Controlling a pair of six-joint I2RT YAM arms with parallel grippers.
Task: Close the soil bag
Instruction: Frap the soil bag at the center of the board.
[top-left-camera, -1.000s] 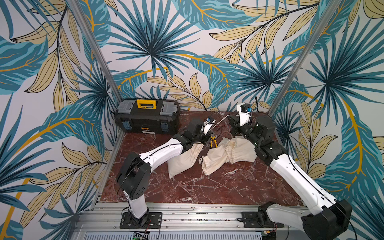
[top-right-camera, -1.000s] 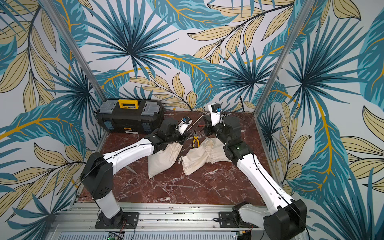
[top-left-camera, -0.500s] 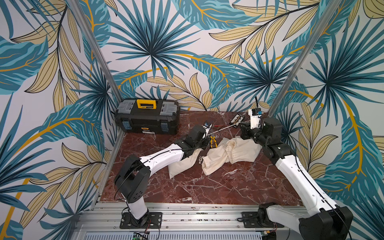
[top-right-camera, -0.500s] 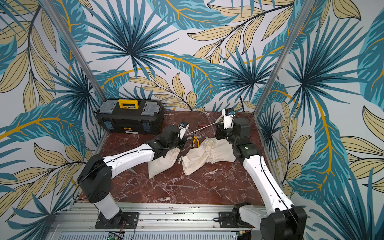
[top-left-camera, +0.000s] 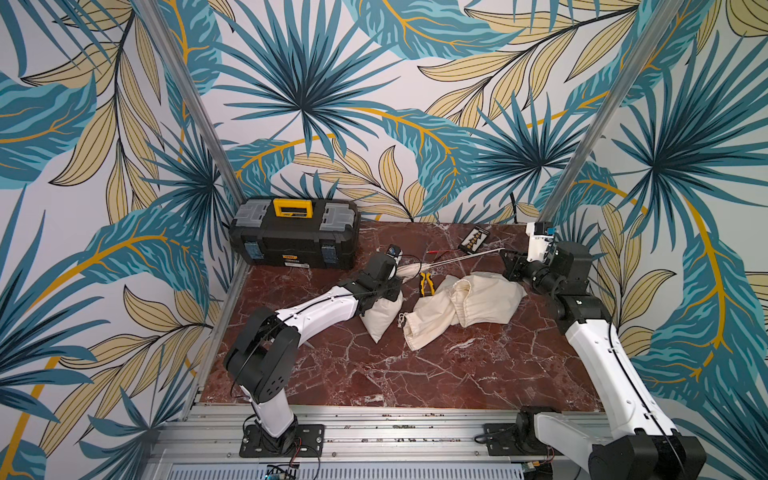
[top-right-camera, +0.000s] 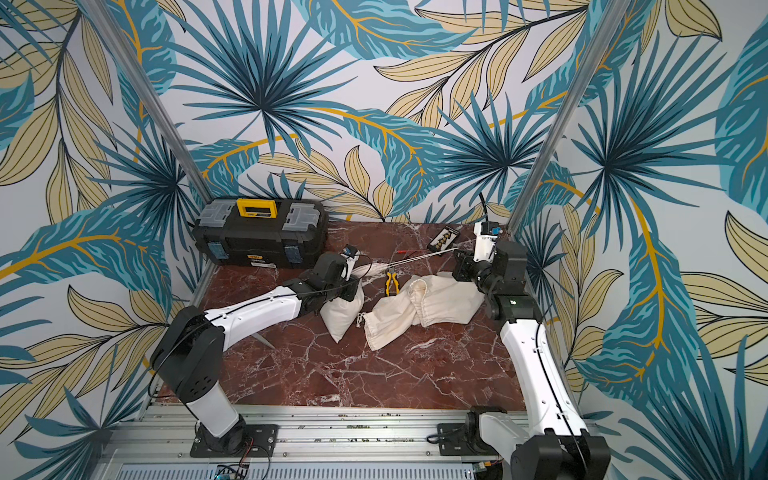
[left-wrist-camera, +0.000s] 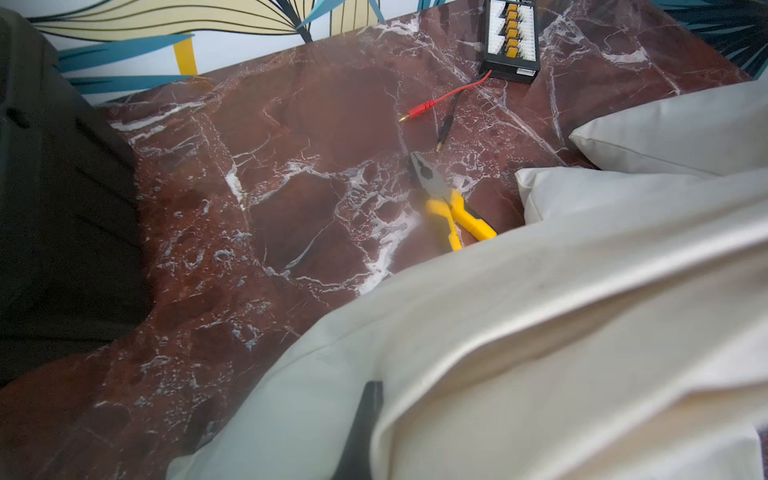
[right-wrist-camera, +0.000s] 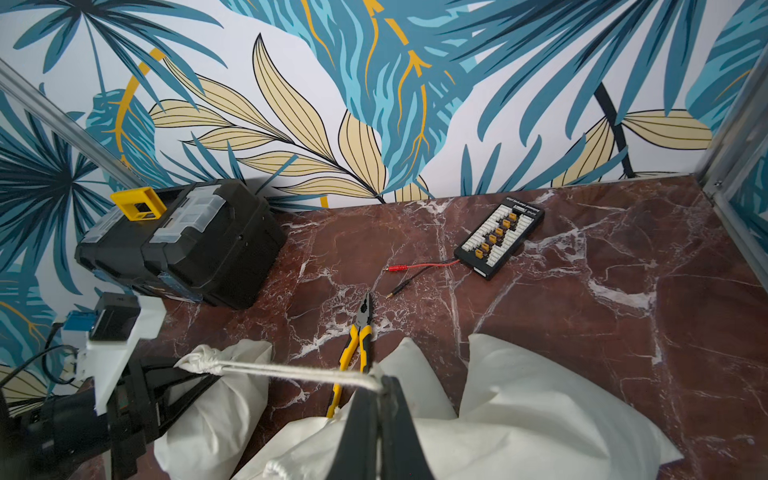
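Looking at a top view, you find the soil bag (top-left-camera: 380, 318) lying on the table (top-left-camera: 374, 374) beneath the left arm's wrist, near the toolbox (top-left-camera: 295, 237). The left gripper (right-wrist-camera: 197, 372) has its jaws pressed together on the bag's gathered neck. The right gripper (right-wrist-camera: 380, 382) has its jaws pinching the drawstring (right-wrist-camera: 291, 372), which runs taut between the two. Yellow pliers (top-left-camera: 427, 284) lie between the bag and two other cream sacks (top-left-camera: 478, 303).

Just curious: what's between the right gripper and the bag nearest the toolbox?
A taut white drawstring from right gripper to soil bag; clearest in the right wrist view.
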